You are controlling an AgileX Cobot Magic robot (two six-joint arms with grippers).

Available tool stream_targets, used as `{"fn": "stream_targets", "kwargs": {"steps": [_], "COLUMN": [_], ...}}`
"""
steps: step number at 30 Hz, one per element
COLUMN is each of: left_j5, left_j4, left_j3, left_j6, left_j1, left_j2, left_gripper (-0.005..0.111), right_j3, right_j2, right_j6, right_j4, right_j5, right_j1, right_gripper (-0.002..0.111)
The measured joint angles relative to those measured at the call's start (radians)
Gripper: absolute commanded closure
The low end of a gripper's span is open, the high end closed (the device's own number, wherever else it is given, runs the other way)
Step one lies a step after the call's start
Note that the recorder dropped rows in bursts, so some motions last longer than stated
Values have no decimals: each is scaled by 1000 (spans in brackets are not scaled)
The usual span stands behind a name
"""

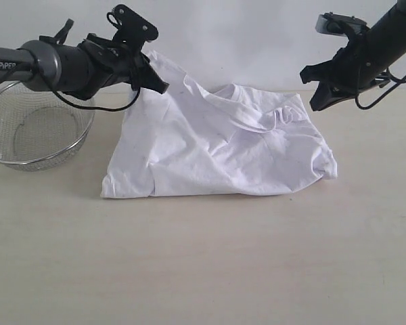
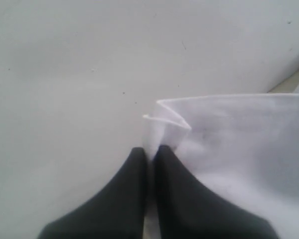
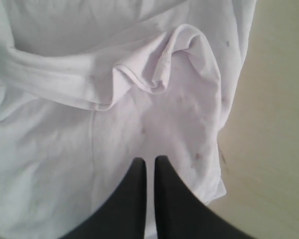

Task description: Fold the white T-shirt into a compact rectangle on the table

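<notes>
Pale beige table [image 1: 203,271] fills the lower part of the exterior view, with a plain white wall [image 1: 257,34] behind it. The white T-shirt [image 1: 216,156] lies crumpled at the middle of the table. Most of its cloth rests on the surface in loose folds. Its upper left corner is raised off the table toward the left gripper [image 1: 159,84]. A round wire-mesh basket [image 1: 34,135] stands on the table to the left of the shirt, under the left arm and apart from the cloth.

Left gripper: the jaws are pressed together on the raised corner of the shirt. In the left wrist view the gripper [image 2: 150,152] shows two black fingers [image 2: 129,199] closed, with a thin strip of white cloth pinched between them. The hemmed edge of the shirt [image 2: 239,144] fans out just past the tips.

Right gripper [image 1: 318,101]: it hangs in the air near the upper right edge of the shirt, tilted downward. In the right wrist view the gripper [image 3: 149,162] shows its two fingers pressed together, with only a narrow slit between them and no cloth pinched. The shirt [image 3: 89,124] lies beneath it, with a folded ridge of fabric running across it. Bare table [image 3: 279,124] shows beside the shirt's edge.
</notes>
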Motion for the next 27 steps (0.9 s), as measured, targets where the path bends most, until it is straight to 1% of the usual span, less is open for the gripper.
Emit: {"fn": "stream_targets", "kwargs": {"steps": [2, 4, 6, 11, 13, 14, 15, 16, 17, 19, 20, 21, 22, 25, 27], "left_j5": [-4, -4, 4, 7, -14, -29, -52, -68, -84, -112, -122, -125, -125, -83, -17], "left_j4": [0, 0, -2, -2, -2, -6, -15, -25, -46, -109, -136, -179, -206, -314, -409], "left_j3": [0, -2, -11, -49, -58, -61, -61, -61, -61, -61, -61, -61, -61, -61, -50], "left_j6": [0, 0, 0, 0, 0, 0, -1, -1, -1, -1, -1, 5, 13, 99, 203], "left_j1": [0, 0, 0, 2, 4, 4, 4, 6, 5, 5, 5, 5, 5, 8, 8], "left_j2": [4, 4, 4, 4, 4, 4, 4, 4, 4, 4, 4, 4, 2, -20, -55], "left_gripper": [101, 96, 84, 43, 34, 32, 33, 36, 43, 64, 80, 92, 101, 102, 102], "right_j3": [0, 0, 0, 0, 0, 0, 0, 0, 0, 0, 0, 0, 0, 0, 0], "right_j2": [0, 0, 0, 0, 0, 0, 0, 0, 0, 0, 0, 0, 0, 0, 0], "right_j6": [-8, -12, -14, -18, -18, -18, -18, -18, -18, -23, -26, -29, -35, -40, -40], "right_j4": [0, 0, 4, 6, 8, 8, 8, 8, 8, 8, 8, 8, 8, 8, 8], "right_j5": [2, 5, 5, 5, 5, 5, 5, 6, 9, 22, 33, 45, 54, 67, 86], "right_j1": [0, 0, 0, 0, 0, 0, 0, 0, 0, 0, 0, 0, 0, 0, 0], "right_gripper": [107, 107, 107, 107, 107, 107, 107, 107, 107, 107, 107, 107, 107, 107, 107]}}
